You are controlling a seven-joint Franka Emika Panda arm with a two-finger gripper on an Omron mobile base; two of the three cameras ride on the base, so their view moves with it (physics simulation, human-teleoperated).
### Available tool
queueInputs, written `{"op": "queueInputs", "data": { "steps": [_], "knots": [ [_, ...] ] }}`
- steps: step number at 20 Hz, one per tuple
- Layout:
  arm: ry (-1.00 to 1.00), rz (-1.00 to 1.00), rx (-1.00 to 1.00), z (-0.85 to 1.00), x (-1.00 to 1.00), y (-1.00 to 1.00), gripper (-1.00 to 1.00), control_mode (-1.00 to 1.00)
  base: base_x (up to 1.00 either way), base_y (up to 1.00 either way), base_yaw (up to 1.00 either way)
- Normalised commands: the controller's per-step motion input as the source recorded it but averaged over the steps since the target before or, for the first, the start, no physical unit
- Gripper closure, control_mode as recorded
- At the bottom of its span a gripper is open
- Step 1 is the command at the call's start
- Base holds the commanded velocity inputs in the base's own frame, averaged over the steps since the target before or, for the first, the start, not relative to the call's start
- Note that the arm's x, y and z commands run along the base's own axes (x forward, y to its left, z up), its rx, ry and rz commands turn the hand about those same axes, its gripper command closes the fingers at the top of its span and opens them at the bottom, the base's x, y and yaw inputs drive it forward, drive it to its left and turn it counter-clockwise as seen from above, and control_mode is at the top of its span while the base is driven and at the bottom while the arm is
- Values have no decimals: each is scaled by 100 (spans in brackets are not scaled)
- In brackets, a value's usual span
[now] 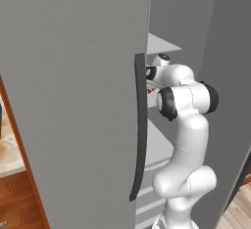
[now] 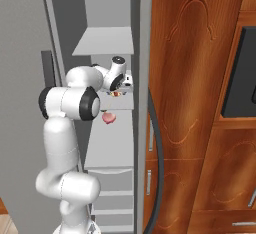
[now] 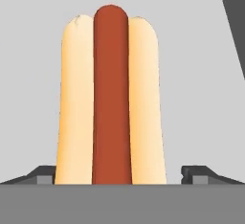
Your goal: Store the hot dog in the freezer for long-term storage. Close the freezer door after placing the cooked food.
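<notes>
Grey panel, left base view: the wide left door (image 1: pixel 73 101) with its dark handle (image 1: pixel 140 125) hides most of the freezer (image 1: pixel 181 22); the arm (image 1: pixel 188 140) reaches past its edge onto a shelf (image 1: pixel 159 44) level inside.
Reach, left base view: the wrist is deep in the compartment, so any pull-out should run straight back, clear of the door edge.
Shelves, right base view: the gripper (image 2: pixel 128 82) sits over a middle shelf (image 2: pixel 120 103), with a small pink item (image 2: pixel 108 117) on the level below.
Freezer door, right base view: it (image 2: pixel 145 78) stands open, edge-on beside the wooden cabinet (image 2: pixel 200 103).
Hot dog, hand view: it (image 3: pixel 111 98) lies lengthwise between the fingertips (image 3: pixel 40 174), over pale grey shelf surface.
Gripper state, hand view: the jaws stand wider than the bun, with a clear gap on the right, so they appear released.
Advice: confirm the bun rests flat, then retreat with the jaws wide apart, without nudging it, before swinging the door.
</notes>
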Motion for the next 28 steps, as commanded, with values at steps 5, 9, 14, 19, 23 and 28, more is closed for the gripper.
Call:
{"op": "queueInputs", "data": {
  "steps": [5,9,14,19,23,28],
  "knots": [
    [-1,0,0,0,-18,0,-100,-100,0,0,0],
    [-2,0,0,0,-31,0,-100,-100,0,0,0],
    [-9,0,0,10,-48,0,-100,-100,0,0,0],
    [-3,0,-4,16,-51,1,-100,-100,0,0,0],
    [0,0,-4,11,-62,6,-100,-100,0,0,0],
    [0,0,-2,32,-69,2,-100,-100,0,0,0]
  ]
}}
